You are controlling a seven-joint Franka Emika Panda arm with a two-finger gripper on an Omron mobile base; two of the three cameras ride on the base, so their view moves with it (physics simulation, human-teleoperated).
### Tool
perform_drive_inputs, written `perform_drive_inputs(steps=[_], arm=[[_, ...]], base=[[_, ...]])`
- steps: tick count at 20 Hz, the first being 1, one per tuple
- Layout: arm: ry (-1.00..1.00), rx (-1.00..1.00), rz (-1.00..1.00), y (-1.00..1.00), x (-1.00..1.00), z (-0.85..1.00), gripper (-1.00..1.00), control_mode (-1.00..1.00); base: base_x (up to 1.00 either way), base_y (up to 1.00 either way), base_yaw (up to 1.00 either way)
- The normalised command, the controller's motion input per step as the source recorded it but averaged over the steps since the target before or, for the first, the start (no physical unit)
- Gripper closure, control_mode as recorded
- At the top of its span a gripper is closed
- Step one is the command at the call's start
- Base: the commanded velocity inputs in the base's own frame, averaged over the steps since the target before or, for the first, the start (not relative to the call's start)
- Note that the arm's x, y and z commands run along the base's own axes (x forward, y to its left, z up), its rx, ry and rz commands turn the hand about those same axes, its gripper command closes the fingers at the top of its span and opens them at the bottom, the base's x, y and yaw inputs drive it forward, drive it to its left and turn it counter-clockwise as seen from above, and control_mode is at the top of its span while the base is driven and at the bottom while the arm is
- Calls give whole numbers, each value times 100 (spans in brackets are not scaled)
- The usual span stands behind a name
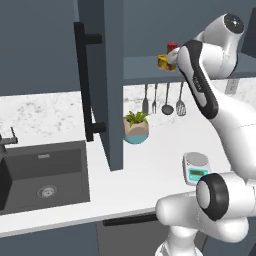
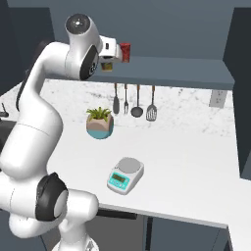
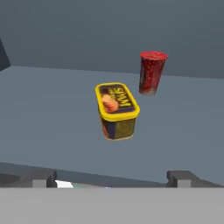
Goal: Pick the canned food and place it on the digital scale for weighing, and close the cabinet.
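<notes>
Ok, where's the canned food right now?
The canned food stands on the open cabinet's shelf, beside the red can, centred ahead of the open gripper.

A slim red can (image 3: 152,72) stands on the shelf. On the white bench (image 2: 196,166) sits a potted plant (image 2: 100,121); four utensils (image 2: 133,102) hang behind it. A dark sink (image 1: 45,175) lies left.

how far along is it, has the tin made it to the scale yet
Not yet. Nothing looks finished: the canned food sits on the cabinet shelf beside a red can, and the digital scale on the counter is bare. In hand: the open gripper is lined up short of the tin, not touching it. Left: grasp, carry to the scale, then shut the open cabinet door.
</notes>
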Motion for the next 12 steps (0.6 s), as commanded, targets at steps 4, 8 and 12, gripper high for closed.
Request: perform_drive_inputs(steps=[4,8,12], arm=[[0,0,0,0,60,-19,-100,-100],[0,0,0,0,57,-19,-100,-100],[0,0,0,0,57,-9,-100,-100]], base=[[0,0,0],[0,0,0],[0,0,0]])
